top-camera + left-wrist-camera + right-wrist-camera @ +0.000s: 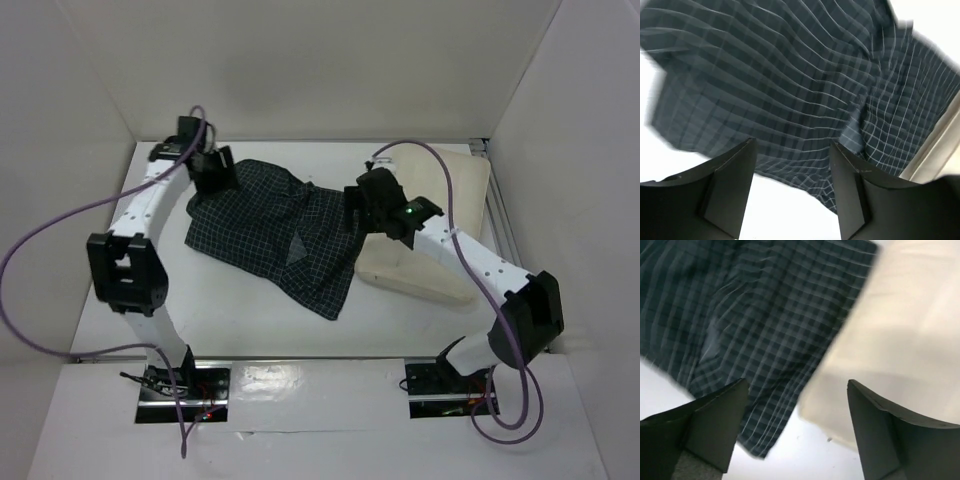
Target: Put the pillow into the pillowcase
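Above the far-left end of the white tabletop (250, 325), our left arm (140, 215) rises from its base, bends at a high elbow and reaches away from us. The left gripper (215, 178) points down with its jaws standing wide and nothing between them. Directly beneath it lies the rumpled, dark navy, white-checked fabric pillowcase (275, 235), whose near edge crosses just under the fingertips (742, 155). Bare table shows on the gripper's near side.

Our right arm (480, 265) folds at an elbow on the right and stretches inward. The right gripper (365, 205) hangs with its jaws spread wide, holding nothing. Below it, the pillowcase's edge meets the plump cream-white rectangular pillow (455, 180): cloth to the gripper's left, pillow to its right, both blurred in the wrist view. We cannot tell whether any of the pillow sits inside the case.

Past the right gripper the pillow runs out close to the right wall. Open tabletop lies on the near side of both grippers, between the fabric and the arm bases. Pale walls (300, 60) close the table in at the far side, left and right.
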Available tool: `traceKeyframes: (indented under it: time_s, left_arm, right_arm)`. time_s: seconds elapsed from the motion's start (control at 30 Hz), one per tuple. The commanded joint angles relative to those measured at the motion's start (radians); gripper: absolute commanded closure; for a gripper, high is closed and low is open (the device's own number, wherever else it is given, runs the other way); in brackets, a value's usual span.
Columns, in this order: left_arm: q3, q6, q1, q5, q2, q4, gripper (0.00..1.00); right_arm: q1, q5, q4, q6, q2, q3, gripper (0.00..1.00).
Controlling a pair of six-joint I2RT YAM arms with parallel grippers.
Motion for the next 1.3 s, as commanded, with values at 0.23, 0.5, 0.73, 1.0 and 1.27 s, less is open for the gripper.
traceKeyframes:
  time_s: [0.23, 0.5, 0.73, 1.0, 1.27]
  left_arm:
    - [0.074, -0.080, -0.181, -0.217, 0.291, -0.069, 0.23]
    - [0.034, -0.089, -0.151, -0.174, 0.335, -0.034, 0.28]
    - [0.058, -0.099, -0.051, -0.112, 0.368, -0.020, 0.29]
    - [0.118, -0.076, -0.040, -0.048, 0.323, -0.020, 0.26]
    - [0.083, -0.066, -0.051, 0.003, 0.233, -0.031, 0.26]
  right_arm:
    - [-0.178, -0.046, 0.022, 0.184, 0.220, -0.071, 0.15]
    - [-0.231, 0.056, -0.044, 0.263, -0.001, -0.296, 1.00]
    - [-0.240, 0.115, -0.170, 0.259, -0.178, -0.289, 1.00]
    - [-0.284, 0.127, 0.015, 0.086, 0.106, 0.030, 0.00]
    - [-0.349, 0.330, -0.086, 0.067, 0.637, 0.466, 0.00]
